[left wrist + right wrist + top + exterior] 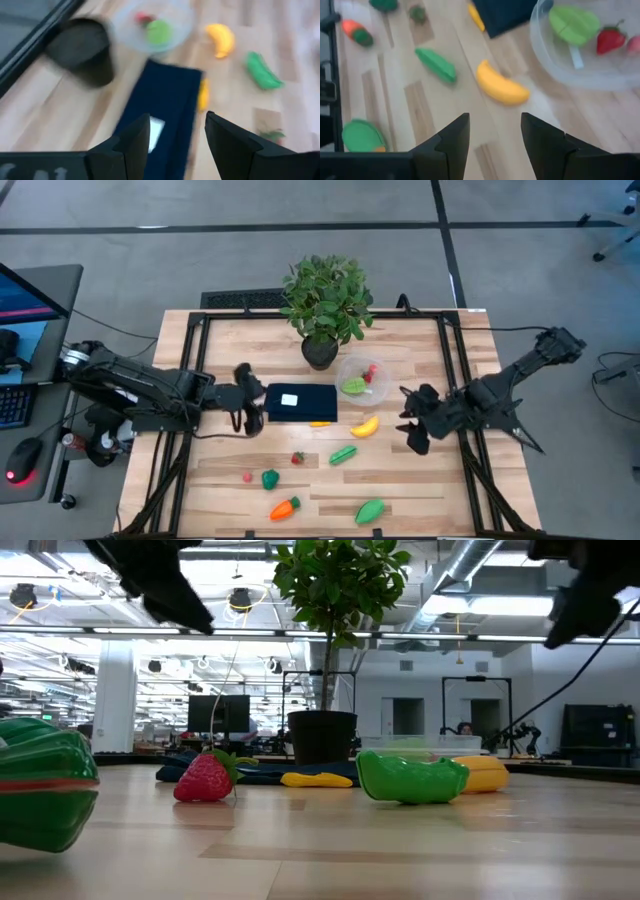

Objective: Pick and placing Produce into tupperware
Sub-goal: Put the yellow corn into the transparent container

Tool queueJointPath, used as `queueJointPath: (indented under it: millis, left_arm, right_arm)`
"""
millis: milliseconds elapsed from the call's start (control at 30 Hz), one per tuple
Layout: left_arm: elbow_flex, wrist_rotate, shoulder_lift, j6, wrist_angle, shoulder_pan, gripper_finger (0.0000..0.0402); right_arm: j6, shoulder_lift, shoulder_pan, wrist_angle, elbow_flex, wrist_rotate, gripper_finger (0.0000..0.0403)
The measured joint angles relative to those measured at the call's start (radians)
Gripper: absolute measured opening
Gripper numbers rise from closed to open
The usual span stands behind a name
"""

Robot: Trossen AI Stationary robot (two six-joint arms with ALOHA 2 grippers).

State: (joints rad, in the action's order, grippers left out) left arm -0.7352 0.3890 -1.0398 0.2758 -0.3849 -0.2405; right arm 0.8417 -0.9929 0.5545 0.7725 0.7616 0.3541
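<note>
both grippers hover empty with their fingers spread. right gripper (pixel 412 423) hangs above the table's right side, with the yellow banana (pixel 365 426) just off its fingertips and the green pod (pixel 343 454) a little past that. the clear tupperware (pixel 379 389) sits near it, toward the potted plant (pixel 324 300), and holds a green piece (pixel 354 386) and a red strawberry (pixel 369 373). left gripper (pixel 250 408) hovers at the edge of the dark blue rectangle (pixel 302 402), its fingers (pixel 133 144) apart over it. carrot (pixel 285 507) lies well off from both.
</note>
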Motion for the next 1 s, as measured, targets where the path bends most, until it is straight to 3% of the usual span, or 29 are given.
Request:
queueJointPath:
  millis: [167, 400, 767, 1000]
  left_arm:
    - [0.0, -0.073, -0.137, -0.171, 0.195, 0.046, 0.018]
    - [-0.002, -0.276, -0.351, -0.185, 0.379, 0.146, 0.018]
    - [-0.141, -0.402, -0.606, -0.213, 0.403, 0.154, 0.018]
    - [-0.215, -0.404, -0.721, -0.215, 0.4, 0.152, 0.018]
  right_arm:
    - [0.102, -0.01, 0.096, 0.046, 0.0, 0.044, 0.0166]
    - [0.29, -0.008, 0.247, 0.107, 0.0, 0.082, 0.0165]
    - [0.661, -0.009, 0.541, 0.219, 0.0, 0.168, 0.0154]
    - [0.799, -0.009, 0.663, 0.277, 0.0, 0.227, 0.0147]
